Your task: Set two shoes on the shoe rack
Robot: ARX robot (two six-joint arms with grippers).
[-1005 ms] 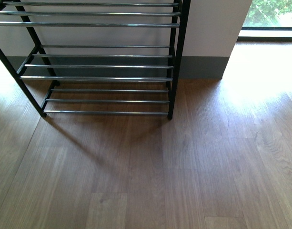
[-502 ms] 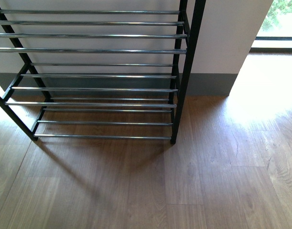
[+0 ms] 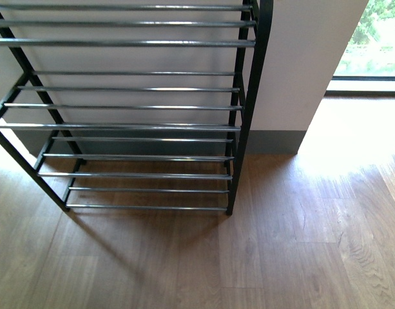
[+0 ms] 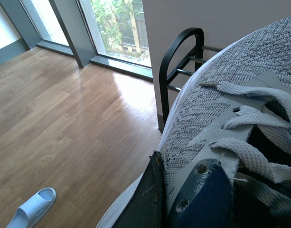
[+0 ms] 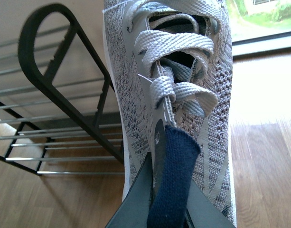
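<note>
- Wooden plank floor (image 3: 281, 257) is seen in the front view, with a white wall (image 3: 294, 58) and a grey skirting (image 3: 274, 141) behind it; a window (image 3: 374, 38) lets bright light fall on the boards at the right.
- The shoe rack (image 3: 247, 109) is stood against the wall on the left of the front view. Its chrome rods are bare on every tier that shows, and neither arm is seen there.
- The left gripper (image 4: 183, 204) is shown in the left wrist view clamped on the first sneaker (image 4: 216, 109), a grey knit shoe with white laces, at its dark-blue collar.
- Only one dark finger (image 4: 147, 202) is visible, pressed to the outside of the shoe; the other is hidden by the collar.
- The first sneaker is carried off the floor, with the rounded black top of the rack's side frame just beyond its toe.
- A pale-blue slide (image 4: 33, 209) is seen lying on the floor, well apart from the rack.
- The right gripper (image 5: 166, 190) is closed on the second sneaker (image 5: 128, 109), with the dark-blue collar pinched between its two dark fingers.
- The second sneaker is held in the air, toe pointing away from the camera, beside the rack's rounded side frame and not touching the rods.
</note>
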